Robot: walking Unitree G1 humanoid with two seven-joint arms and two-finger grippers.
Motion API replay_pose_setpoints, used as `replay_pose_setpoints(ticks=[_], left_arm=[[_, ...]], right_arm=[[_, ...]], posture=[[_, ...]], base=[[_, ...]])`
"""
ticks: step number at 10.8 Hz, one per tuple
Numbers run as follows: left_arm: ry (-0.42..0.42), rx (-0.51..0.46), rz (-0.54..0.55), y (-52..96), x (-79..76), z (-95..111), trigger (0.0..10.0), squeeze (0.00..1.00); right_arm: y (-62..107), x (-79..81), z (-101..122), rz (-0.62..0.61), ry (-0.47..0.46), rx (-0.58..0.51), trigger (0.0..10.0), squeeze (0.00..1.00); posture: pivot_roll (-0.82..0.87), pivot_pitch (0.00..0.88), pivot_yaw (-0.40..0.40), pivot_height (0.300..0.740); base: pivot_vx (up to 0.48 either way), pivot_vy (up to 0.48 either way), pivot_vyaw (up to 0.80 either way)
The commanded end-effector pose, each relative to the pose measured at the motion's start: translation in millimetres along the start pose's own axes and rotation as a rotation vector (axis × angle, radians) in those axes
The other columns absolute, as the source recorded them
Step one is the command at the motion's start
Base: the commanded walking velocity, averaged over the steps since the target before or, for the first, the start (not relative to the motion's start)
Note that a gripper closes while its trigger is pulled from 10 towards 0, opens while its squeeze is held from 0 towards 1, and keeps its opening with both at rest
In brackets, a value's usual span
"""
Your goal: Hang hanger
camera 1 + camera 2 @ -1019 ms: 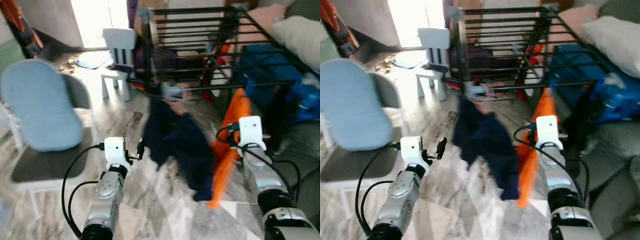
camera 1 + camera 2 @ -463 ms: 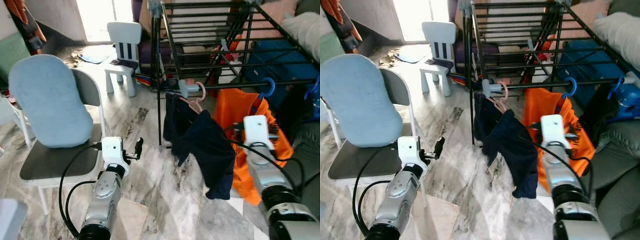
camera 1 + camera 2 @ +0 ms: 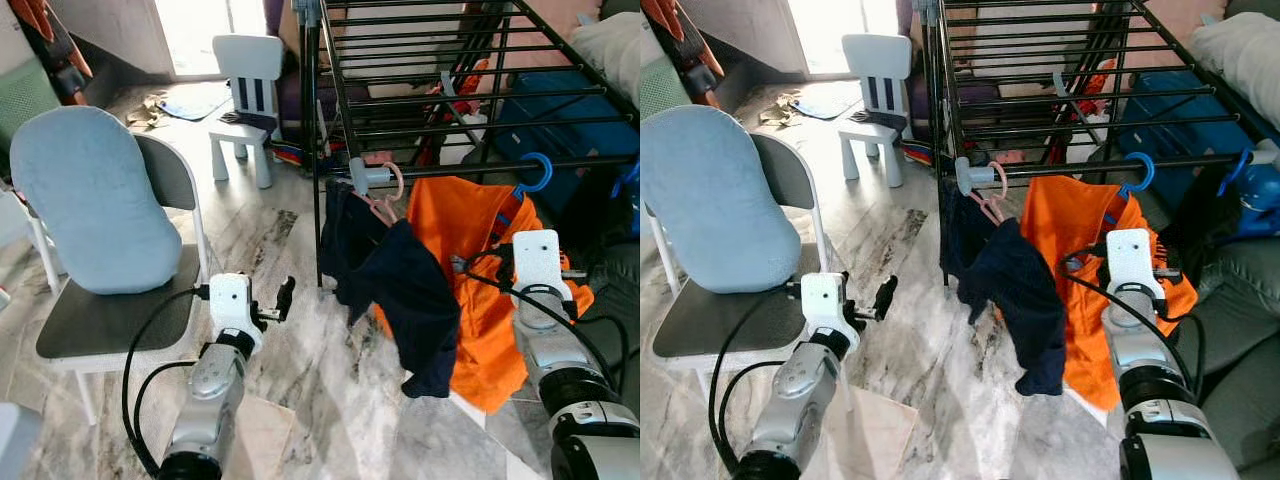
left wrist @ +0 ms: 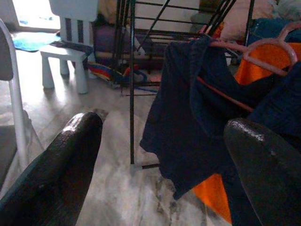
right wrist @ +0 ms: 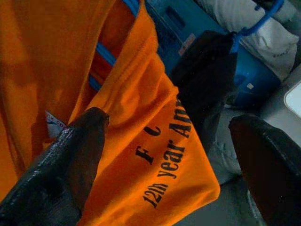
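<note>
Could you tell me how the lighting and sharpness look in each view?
Eye views: sharp, with the doorway blown out white. Left wrist view: soft, fingers blurred up close, navy garment dim. Right wrist view: orange shirt lettering readable, fingers out of focus.

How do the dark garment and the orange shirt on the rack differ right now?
The dark garment is navy and plain; the orange shirt is bright orange with black lettering. The dark garment hangs on a pink hanger, crooked and sliding off one side; the orange shirt hangs on a blue hanger and drapes more evenly. The dark garment is nearer the rack's corner post. Both hang from the same rail.
</note>
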State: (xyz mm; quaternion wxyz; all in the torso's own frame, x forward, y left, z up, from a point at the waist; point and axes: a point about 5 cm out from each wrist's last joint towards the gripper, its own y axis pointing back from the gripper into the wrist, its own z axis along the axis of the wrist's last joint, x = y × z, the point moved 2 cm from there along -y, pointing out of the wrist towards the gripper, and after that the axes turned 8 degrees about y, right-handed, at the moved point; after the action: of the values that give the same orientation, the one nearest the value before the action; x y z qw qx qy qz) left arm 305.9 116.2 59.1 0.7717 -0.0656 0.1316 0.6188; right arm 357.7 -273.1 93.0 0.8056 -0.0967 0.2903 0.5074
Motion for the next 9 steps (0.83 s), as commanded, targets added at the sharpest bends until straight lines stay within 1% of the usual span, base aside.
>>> replay_pose_setpoints(ticks=[1, 2, 3, 6, 7, 9], left_arm=[[-0.001, -0.021, -0.02, -2.0, -2.5, 6, 10.0, 0.0], [0.002, -0.024, -0.029, -2.8, -3.7, 7, 10.0, 0.0], [0.004, -0.025, -0.034, -2.9, -4.5, 7, 10.0, 0.0], [0.016, -0.025, -0.046, -2.7, -6.1, 7, 10.0, 0.0], [0.02, -0.025, -0.05, -3.2, -6.9, 7, 10.0, 0.0], [0.024, -0.024, -0.051, -4.0, -7.9, 7, 10.0, 0.0]], right_arm=[[-0.9, -2.9, -2, -0.003, -0.016, 0.007, 10.0, 0.0], [-0.7, -2.2, -2, -0.001, -0.014, 0.004, 10.0, 0.0], [-0.8, -1.8, -2, 0.003, -0.017, -0.001, 10.0, 0.0], [-0.6, 4.0, 0, 0.059, -0.011, -0.016, 10.0, 0.0], [0.8, 11.2, -2, 0.111, 0.003, -0.015, 10.0, 0.0], [1.5, 14.0, -4, 0.132, 0.01, -0.006, 10.0, 0.0]], posture=[[-0.17, 0.0, 0.027, 0.74], [-0.17, 0.0, 0.026, 0.74], [-0.17, 0.0, 0.025, 0.74], [-0.17, 0.0, 0.024, 0.74], [-0.17, 0.0, 0.025, 0.74], [-0.18, 0.0, 0.024, 0.74]], base=[[0.0, 0.0, -0.8], [0.24, 0.0, -0.8], [0.289, 0.0, -0.48], [0.33, 0.0, 0.0], [0.416, 0.0, 0.0], [0.396, 0.0, 0.0]])
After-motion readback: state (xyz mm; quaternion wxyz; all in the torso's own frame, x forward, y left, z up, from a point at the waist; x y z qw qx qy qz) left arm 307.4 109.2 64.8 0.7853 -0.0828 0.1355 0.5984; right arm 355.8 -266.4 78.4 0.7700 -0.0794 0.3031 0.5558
